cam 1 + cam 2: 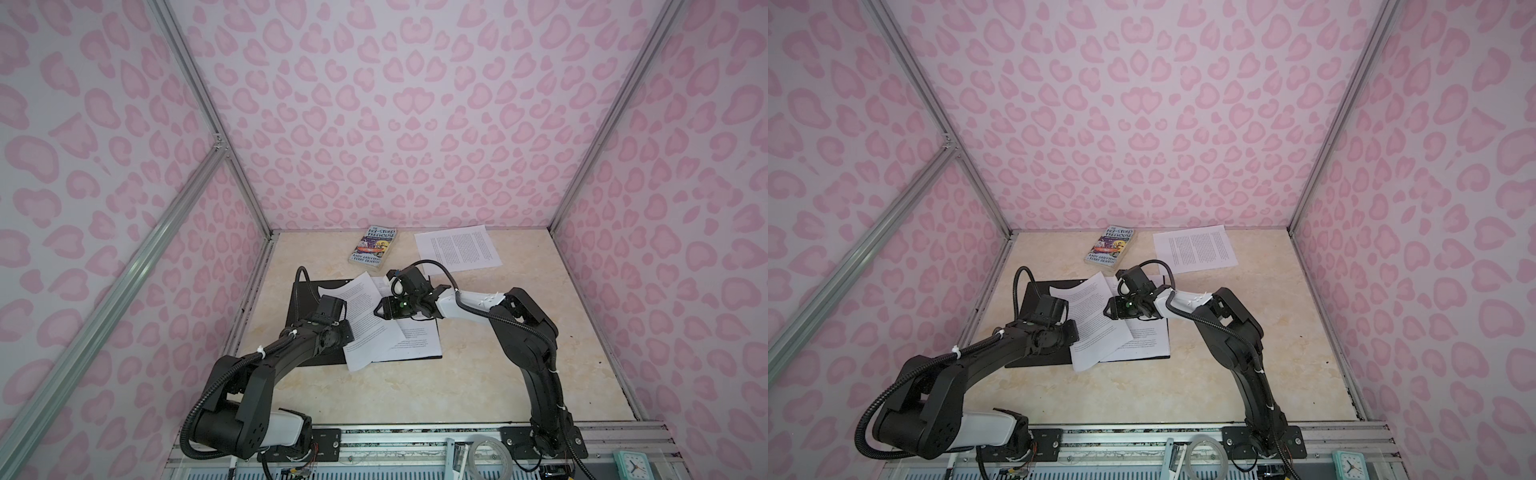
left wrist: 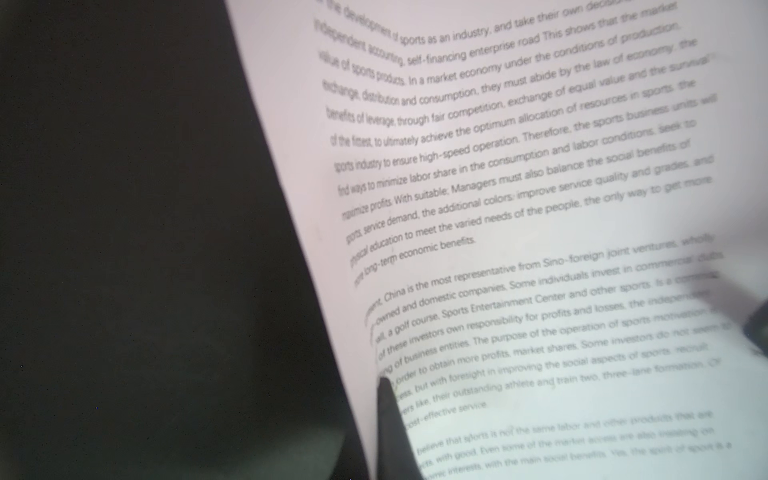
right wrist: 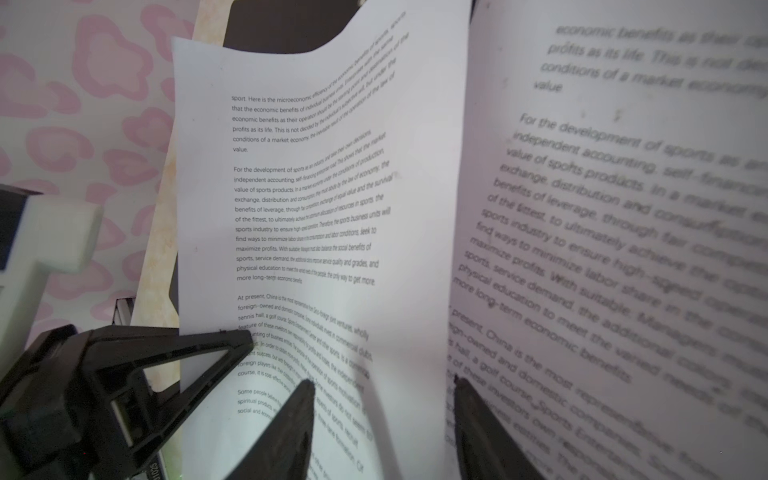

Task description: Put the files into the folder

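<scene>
Inward, right hand (image 1: 376, 312) angles low over the files (image 1: 365, 332).

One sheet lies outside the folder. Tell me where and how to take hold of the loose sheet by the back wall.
Take the loose sheet at its near edge, coming from the front with the right hand, probably the closer one. It lies flat on the table with no lifted edge showing, so it likely has to be scooped low from under that edge.

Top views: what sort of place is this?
Probably a staged robot test booth: pink patterned wall panels on aluminium framing, two arms bolted to a front rail, files and a folder laid out on the tabletop.
</scene>
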`<action>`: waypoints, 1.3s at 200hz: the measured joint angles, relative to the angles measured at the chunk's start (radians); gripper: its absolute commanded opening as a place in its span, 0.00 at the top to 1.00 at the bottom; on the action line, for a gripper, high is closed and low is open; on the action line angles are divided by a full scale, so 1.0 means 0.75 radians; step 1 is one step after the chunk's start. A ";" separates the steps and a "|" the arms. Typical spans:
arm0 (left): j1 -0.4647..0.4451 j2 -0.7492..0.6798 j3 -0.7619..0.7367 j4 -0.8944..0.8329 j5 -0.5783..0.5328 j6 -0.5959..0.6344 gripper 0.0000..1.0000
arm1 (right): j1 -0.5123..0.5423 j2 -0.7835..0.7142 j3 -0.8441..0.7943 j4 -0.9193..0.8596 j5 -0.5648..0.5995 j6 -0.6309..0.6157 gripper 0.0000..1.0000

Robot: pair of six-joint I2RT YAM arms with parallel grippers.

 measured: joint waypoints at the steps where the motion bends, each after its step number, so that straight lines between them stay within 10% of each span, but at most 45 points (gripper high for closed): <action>1: 0.000 0.000 0.000 0.000 0.000 0.000 0.97 | 0.000 0.000 0.000 0.000 -0.001 0.000 0.55; 124: 0.001 -0.011 0.003 0.001 0.004 -0.001 0.94 | 0.002 -0.023 -0.005 0.021 -0.029 0.038 1.00; 158: 0.001 -0.053 -0.002 0.008 0.031 0.005 0.65 | 0.007 -0.105 -0.047 0.026 -0.021 0.036 1.00; 180: 0.001 -0.166 -0.036 0.021 0.034 0.005 0.32 | 0.005 -0.185 -0.102 0.033 0.007 0.037 1.00; 190: 0.001 -0.245 -0.058 0.025 0.032 -0.004 0.01 | -0.003 -0.234 -0.140 0.042 0.020 0.040 1.00; 260: 0.001 -0.840 -0.269 0.126 -0.008 -0.013 0.03 | -0.207 -0.540 -0.592 0.227 0.120 0.158 1.00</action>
